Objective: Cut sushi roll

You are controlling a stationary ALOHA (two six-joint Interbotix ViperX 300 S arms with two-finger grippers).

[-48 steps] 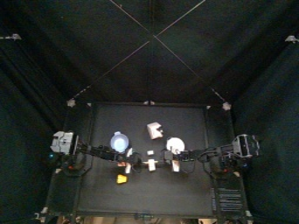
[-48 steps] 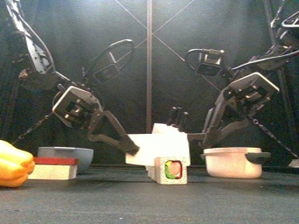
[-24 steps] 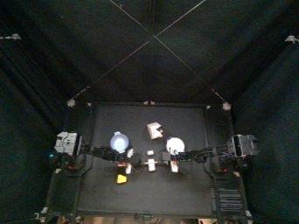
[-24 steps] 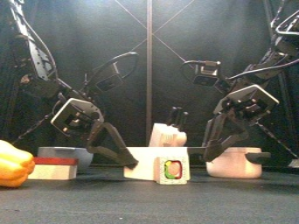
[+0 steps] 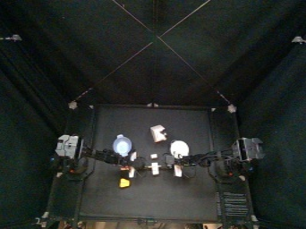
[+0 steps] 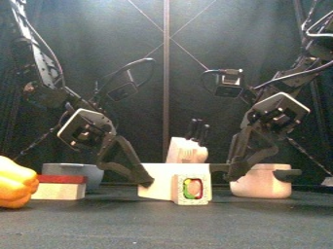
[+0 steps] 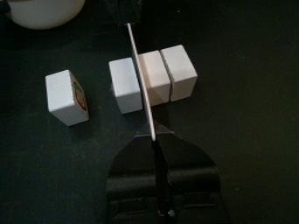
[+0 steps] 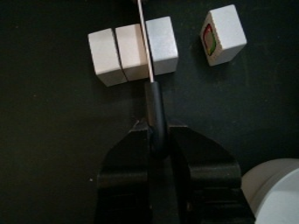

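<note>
The white sushi roll (image 7: pixel 176 74) lies on the black table, scored into three segments; it also shows in the right wrist view (image 8: pixel 105 54) and the front view (image 6: pixel 156 176). One cut piece (image 7: pixel 66 96) with a red and green filling (image 8: pixel 225 24) lies apart beside it. A knife (image 8: pixel 153 94) with a black handle is in my right gripper (image 8: pixel 156 122), which is shut on it. Its thin blade (image 7: pixel 140 70) runs across the roll between two segments. My left gripper (image 7: pixel 158 144) is shut on the blade's other end.
A white bowl (image 6: pixel 264 181) stands at the right and a grey bowl (image 6: pixel 72 173) at the left. A knife block (image 6: pixel 189 151) stands behind the roll. A yellow pepper (image 6: pixel 14 183) lies at the front left, beside a red and white block (image 6: pixel 58 190).
Both arms have come down lower over the roll since a second ago. In the last half second almost nothing moved.
</note>
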